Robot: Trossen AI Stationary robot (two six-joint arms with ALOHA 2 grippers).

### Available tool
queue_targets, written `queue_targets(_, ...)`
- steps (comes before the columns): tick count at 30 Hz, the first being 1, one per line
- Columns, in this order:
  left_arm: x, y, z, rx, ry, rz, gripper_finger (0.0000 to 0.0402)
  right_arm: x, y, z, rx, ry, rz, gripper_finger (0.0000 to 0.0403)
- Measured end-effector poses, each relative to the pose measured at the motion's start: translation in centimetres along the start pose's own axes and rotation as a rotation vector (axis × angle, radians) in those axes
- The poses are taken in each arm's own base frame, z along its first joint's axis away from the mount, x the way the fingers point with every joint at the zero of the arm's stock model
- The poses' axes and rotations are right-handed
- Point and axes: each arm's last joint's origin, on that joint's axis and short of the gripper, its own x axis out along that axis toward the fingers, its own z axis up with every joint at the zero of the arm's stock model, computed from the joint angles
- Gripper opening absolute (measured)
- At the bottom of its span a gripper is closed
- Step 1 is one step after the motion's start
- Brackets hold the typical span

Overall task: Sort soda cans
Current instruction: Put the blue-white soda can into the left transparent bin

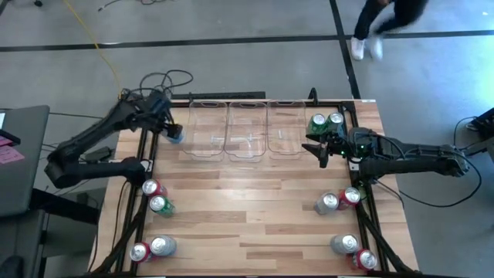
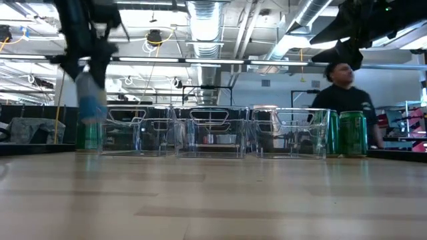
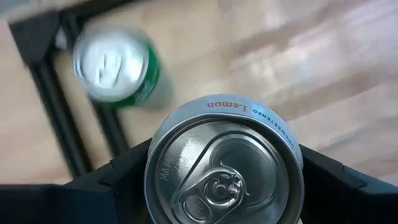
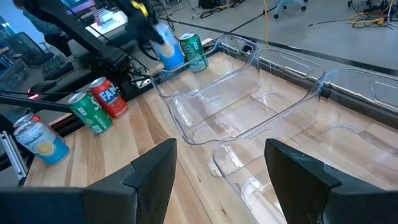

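Note:
My left gripper (image 1: 171, 133) is shut on a blue and silver soda can (image 3: 224, 168) near the table's far left corner, beside the leftmost clear bin (image 1: 208, 135). A green can (image 3: 115, 65) stands on the table just beyond it. My right gripper (image 4: 217, 180) is open and hovers over the table by the rightmost bin (image 1: 285, 135), next to two upright green cans (image 1: 326, 121). More red, green and silver cans stand in groups near the left edge (image 1: 154, 197) and the right edge (image 1: 340, 201). My left gripper pinches the blue and silver can between its two fingers (image 3: 124, 177), on opposite sides of the upper wall just under the rim (image 3: 163, 134). The fingers come from above, pointing down. The can (image 2: 90, 97) hangs upright, lifted clear of the table.
Three clear bins stand side by side along the far edge, with the middle bin (image 1: 247, 135) between the two arms. Further cans stand at the near left (image 1: 153, 248) and near right (image 1: 353, 251). Bare wood (image 1: 247, 208) lies between them. A person (image 2: 343, 87) moves beyond the far edge.

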Motion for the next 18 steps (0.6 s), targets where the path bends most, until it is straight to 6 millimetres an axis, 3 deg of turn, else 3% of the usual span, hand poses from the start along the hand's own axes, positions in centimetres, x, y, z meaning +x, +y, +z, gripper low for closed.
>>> queue_targets(5,-3.7,-1.2,1.5,0.016,-0.069,-0.094,0.0295,0.0,0.1,0.2,0.006,-0.024,0.011,0.0265)
queue_targets(9,-4.7,-3.0,3.6,0.048,-0.114,-0.122,0.0295,0.0,0.2,0.4,0.012,-0.045,0.02,0.0265)
queue_targets(14,-3.0,-5.3,6.9,0.118,-0.106,-0.083,0.0295,0.2,0.3,0.5,0.012,-0.047,0.02,0.0265)
queue_targets(18,0.4,-7.3,9.2,0.187,-0.058,-0.042,0.0295,0.6,0.3,0.2,-0.001,-0.023,0.009,0.0265)
